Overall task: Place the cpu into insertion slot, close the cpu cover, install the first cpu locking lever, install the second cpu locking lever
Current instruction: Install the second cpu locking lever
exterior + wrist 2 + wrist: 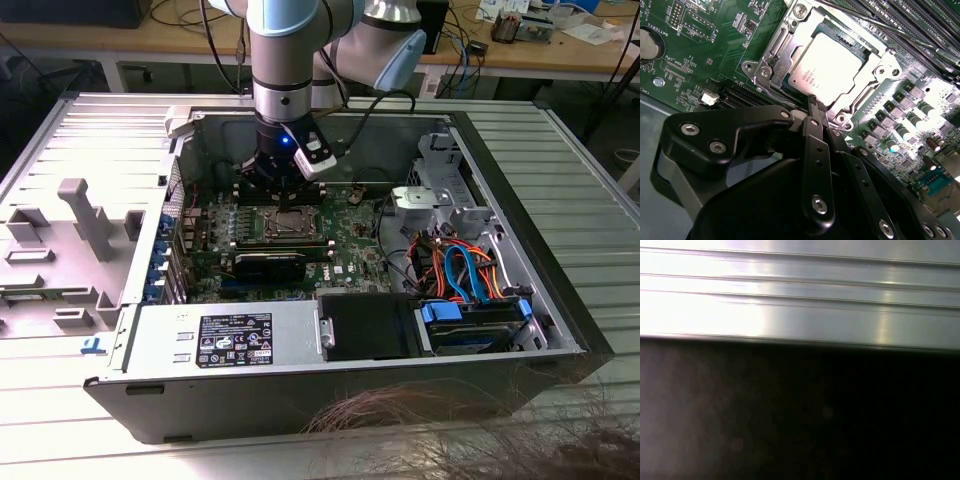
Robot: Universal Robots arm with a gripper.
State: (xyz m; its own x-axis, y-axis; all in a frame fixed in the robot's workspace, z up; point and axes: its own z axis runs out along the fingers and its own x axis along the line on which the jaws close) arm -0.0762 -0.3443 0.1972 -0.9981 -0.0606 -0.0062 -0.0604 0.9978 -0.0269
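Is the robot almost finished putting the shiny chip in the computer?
Partly. The flat silvery square cpu already sits in the insertion slot, and the thin silver metal cpu cover lies closed around it. The black gripper is at the edge of the cover, its fingers together, holding nothing that I can see. Whether either locking lever is fastened yet, I cannot tell, so that part may remain.

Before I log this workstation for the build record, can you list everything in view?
computer case: one, grey, open on the bench
cpu: one, silvery, seated in the insertion slot
cpu cover: one, silver, closed around the chip
circuit board: one, green, inside the case
power supply: one, grey, front of the case
drive cables: several, orange and blue, exterior view's right
pincer: one, black, at the cover's edge
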